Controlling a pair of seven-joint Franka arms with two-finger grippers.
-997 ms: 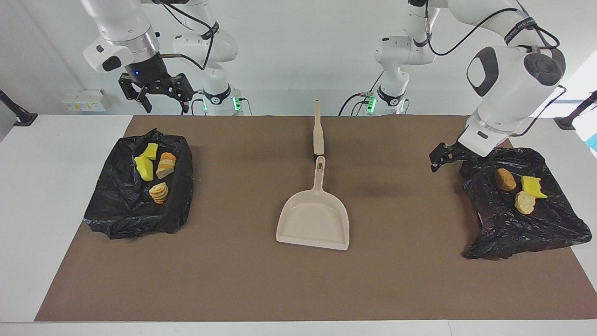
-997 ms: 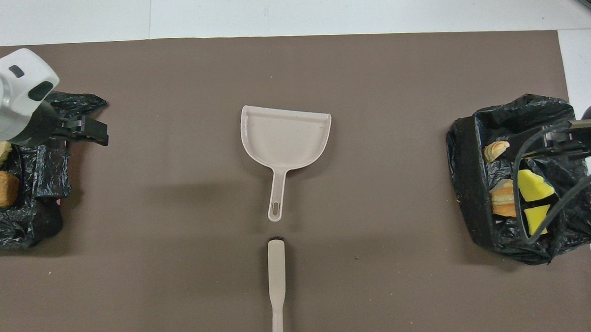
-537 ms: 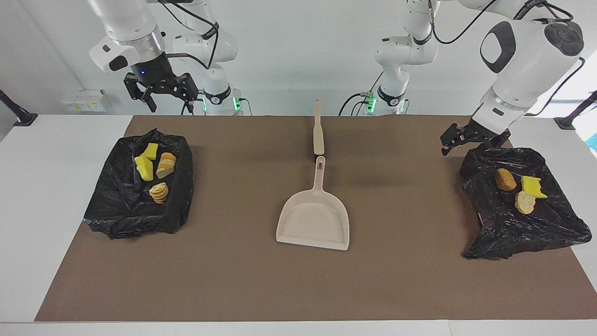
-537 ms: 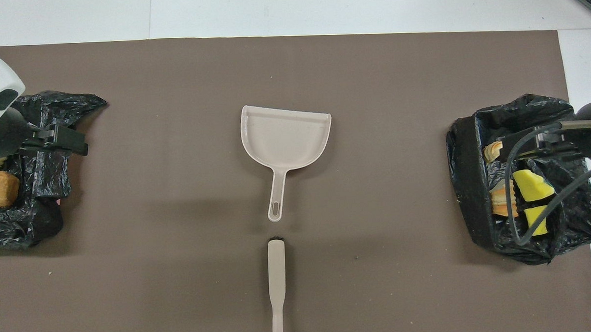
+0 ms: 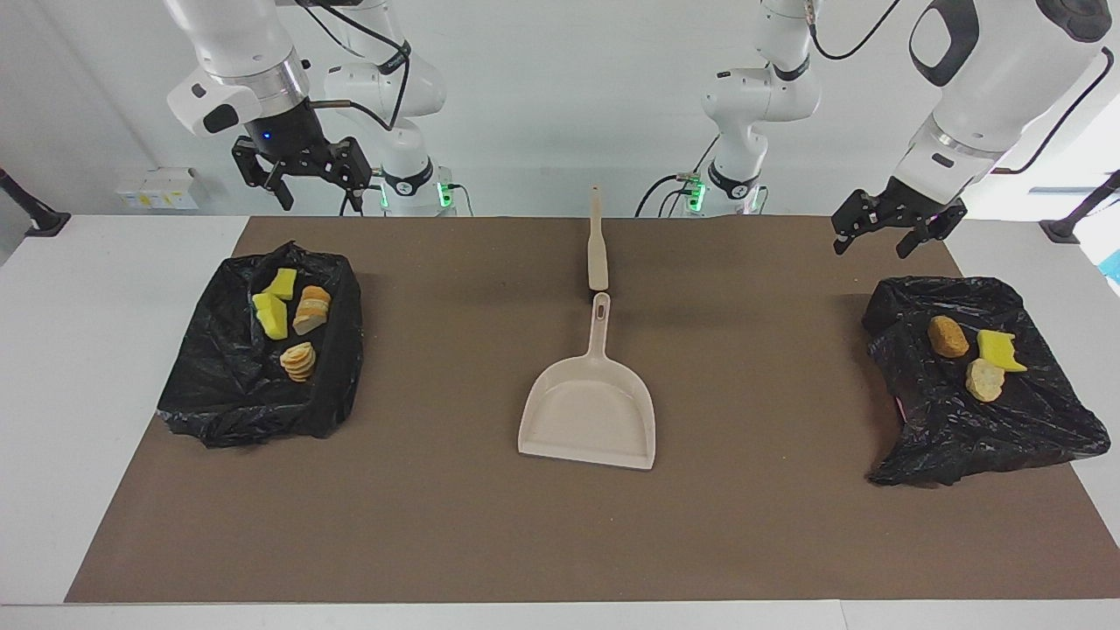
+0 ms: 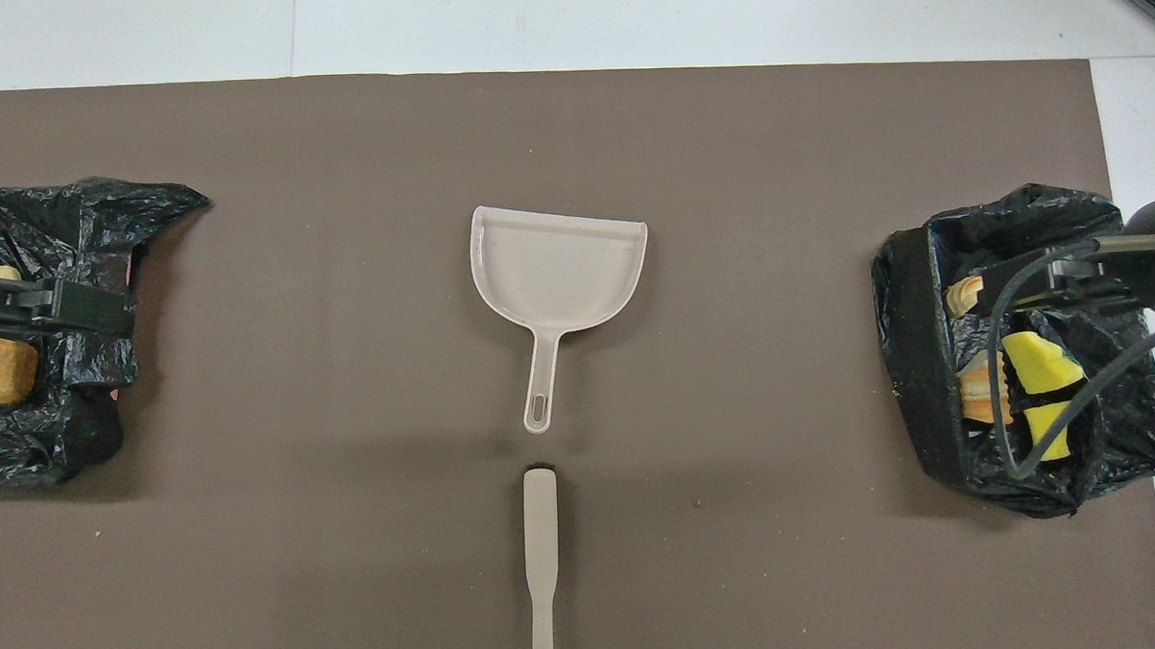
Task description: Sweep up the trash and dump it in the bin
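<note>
The trash lies in two black bags. Yellow sponge chunks and bread lumps lie in the black-lined bin at the right arm's end. A brown lump, a yellow chunk and a tan lump rest on the black bag at the left arm's end. My right gripper is open and empty, high up by the bin. My left gripper is open and empty, raised over the mat beside its bag. The beige dustpan lies empty mid-table.
A beige brush lies flat between the dustpan's handle and the robots, in line with it; it also shows in the overhead view. A brown mat covers the table.
My left gripper has risen from the bag's edge and drawn back toward the robots. My right gripper has held still. The trash, dustpan and brush have not moved.
</note>
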